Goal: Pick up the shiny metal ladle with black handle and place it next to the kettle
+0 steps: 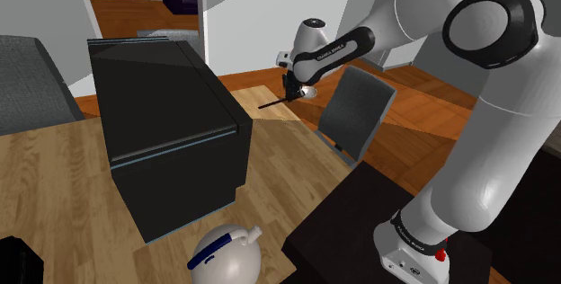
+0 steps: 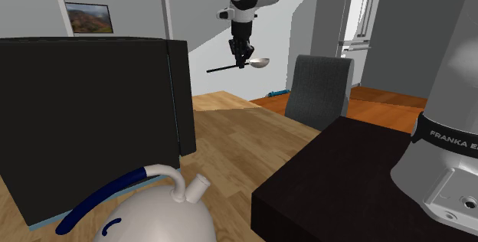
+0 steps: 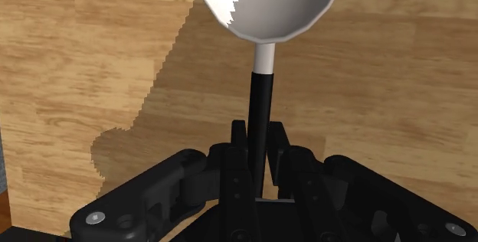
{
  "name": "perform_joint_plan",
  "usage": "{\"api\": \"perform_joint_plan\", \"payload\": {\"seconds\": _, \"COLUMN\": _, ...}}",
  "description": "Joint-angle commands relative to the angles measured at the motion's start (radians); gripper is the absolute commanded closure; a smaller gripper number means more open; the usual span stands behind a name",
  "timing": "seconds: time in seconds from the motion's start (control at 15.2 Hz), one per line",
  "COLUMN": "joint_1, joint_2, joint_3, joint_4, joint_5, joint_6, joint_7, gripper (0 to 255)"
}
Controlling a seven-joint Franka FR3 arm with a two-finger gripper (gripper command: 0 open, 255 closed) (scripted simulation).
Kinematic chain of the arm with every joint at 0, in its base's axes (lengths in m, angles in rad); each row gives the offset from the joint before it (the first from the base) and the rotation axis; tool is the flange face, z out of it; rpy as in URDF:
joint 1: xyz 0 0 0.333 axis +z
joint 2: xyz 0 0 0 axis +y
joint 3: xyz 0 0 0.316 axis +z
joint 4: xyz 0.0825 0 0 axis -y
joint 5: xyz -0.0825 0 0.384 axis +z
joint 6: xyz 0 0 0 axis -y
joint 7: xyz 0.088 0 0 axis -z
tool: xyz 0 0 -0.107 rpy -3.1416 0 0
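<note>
The ladle [image 1: 308, 93] has a shiny round bowl and a thin black handle; it hangs level in the air over the far end of the wooden table [image 1: 54, 183]. My gripper [image 1: 292, 88] is shut on the handle close to the bowl. In the second exterior view the ladle [image 2: 258, 63] sits high under the gripper [image 2: 242, 55], its handle pointing to that view's left. The wrist view has the fingers [image 3: 239, 156] clasping the black handle, with the ladle bowl [image 3: 268, 3] just ahead. The white kettle [image 1: 227, 253] with a blue handle stands at the table's near edge, far from the gripper.
A large black box [image 1: 166, 129] stands on the table to the left of the ladle. A grey chair [image 1: 358, 111] is beside the table's far end. The dark stand [image 1: 360, 228] borders the table. A tall fridge [image 2: 356, 18] stands behind the chair.
</note>
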Motion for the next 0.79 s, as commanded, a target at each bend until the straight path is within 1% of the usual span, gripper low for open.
{"api": "perform_joint_plan", "payload": {"seconds": 0.0, "joint_1": 0.0, "joint_2": -0.02, "joint_3": 0.001, "joint_4": 0.004, "joint_5": 0.003, "joint_6": -0.024, "joint_7": -0.005, "gripper": 255}}
{"api": "perform_joint_plan", "payload": {"seconds": 0.2, "joint_1": 0.0, "joint_2": -0.042, "joint_3": 0.003, "joint_4": 0.014, "joint_5": 0.008, "joint_6": -0.055, "joint_7": -0.011, "gripper": 255}}
{"api": "perform_joint_plan", "payload": {"seconds": 0.73, "joint_1": 0.109, "joint_2": -0.179, "joint_3": 0.057, "joint_4": -0.162, "joint_5": -0.076, "joint_6": -0.047, "joint_7": 0.215, "gripper": 255}}
